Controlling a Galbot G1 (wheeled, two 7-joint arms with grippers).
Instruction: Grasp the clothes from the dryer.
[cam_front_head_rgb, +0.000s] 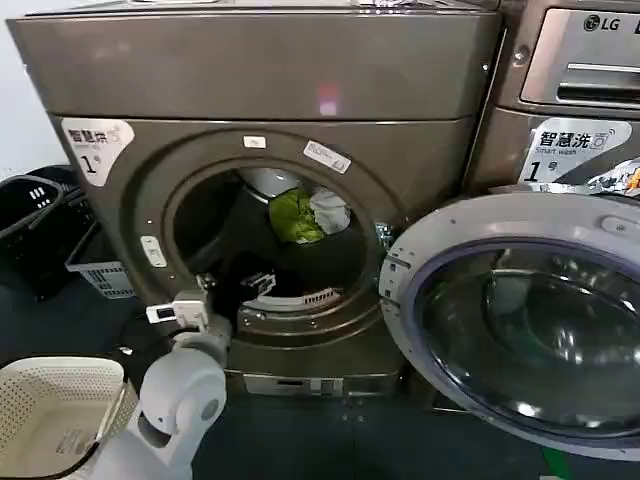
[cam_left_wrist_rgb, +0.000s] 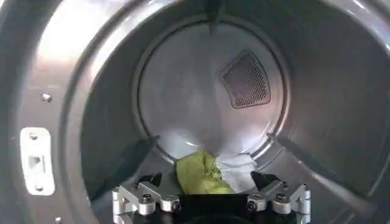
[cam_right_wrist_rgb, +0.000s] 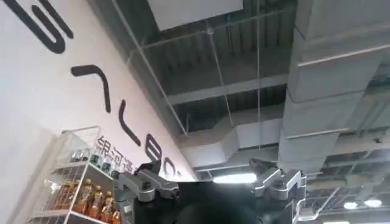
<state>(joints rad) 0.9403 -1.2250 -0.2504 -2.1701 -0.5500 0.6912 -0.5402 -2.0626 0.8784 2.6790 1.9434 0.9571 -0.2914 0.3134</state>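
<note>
The bronze-brown dryer marked "1" stands with its glass door swung open to the right. The clothes lie at the back of the drum: a lime-green piece with a white piece beside it. My left gripper is at the lower rim of the porthole, reaching into the drum. In the left wrist view the left gripper is open, and the green cloth and white cloth lie farther in, between the lines of its fingers, untouched. My right gripper is open, pointing up at the ceiling.
A white perforated basket sits on the floor at the lower left, with dark baskets behind it. The LG machine stands to the right, partly behind the open door. A shelf of bottles shows in the right wrist view.
</note>
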